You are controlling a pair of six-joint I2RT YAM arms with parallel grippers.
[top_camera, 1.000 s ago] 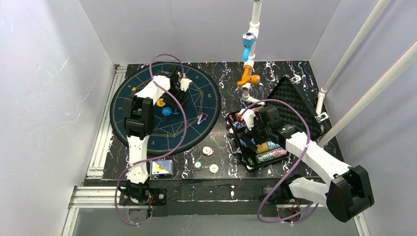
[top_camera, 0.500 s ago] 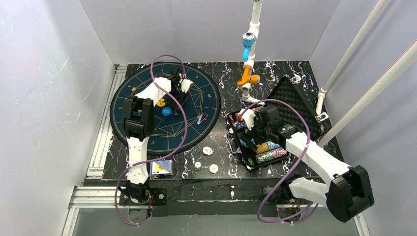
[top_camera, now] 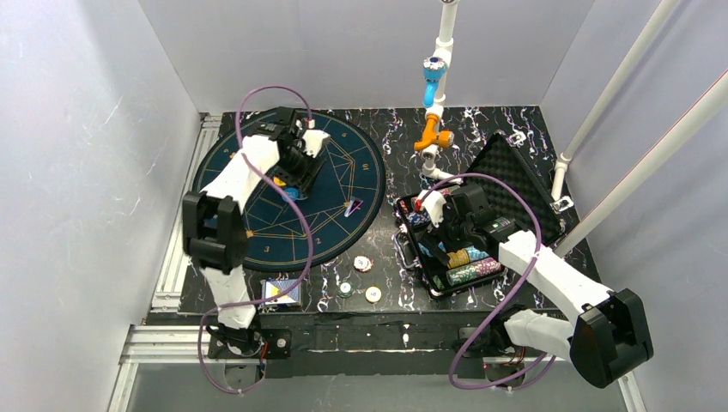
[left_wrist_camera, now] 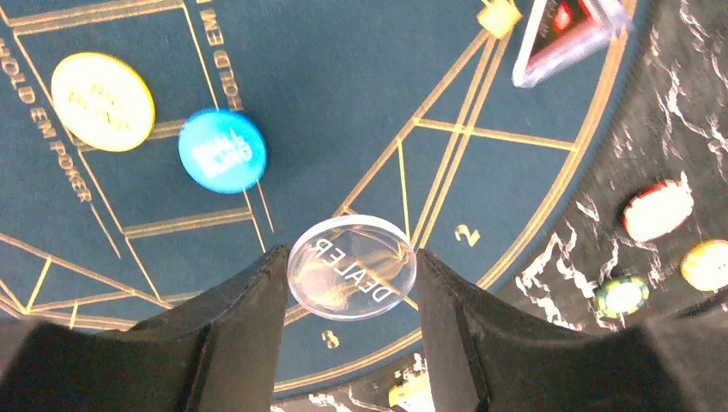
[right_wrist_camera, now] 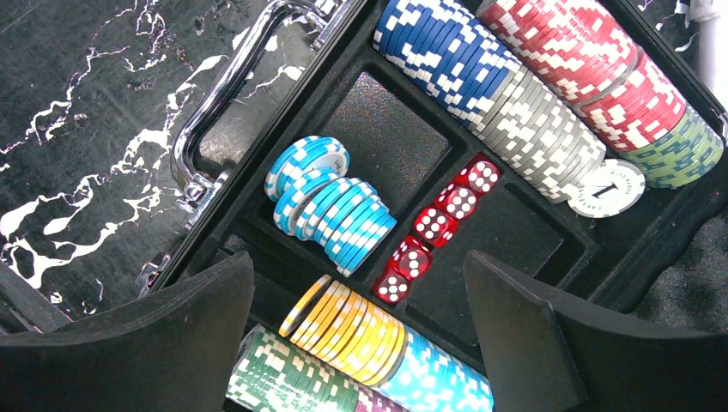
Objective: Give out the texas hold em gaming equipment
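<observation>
I read the left gripper as closed partway on a clear round disc marked DEALER, which is pinched edge to edge between both fingers. In the top view this gripper sits over the far part of the round blue poker mat. I cannot tell whether the disc touches the mat. A yellow disc and a blue disc lie flat on the mat, close together but apart. Three chips rest on the black table near the mat's near edge: a red-and-white chip, a green-edged chip and a pale chip. The right gripper is spread wide and holds nothing. It hangs over the open black foam-lined case, right of the mat. Between its fingers I see a row of light blue chips, five red dice and yellow chips, each in its own compartment.
</observation>
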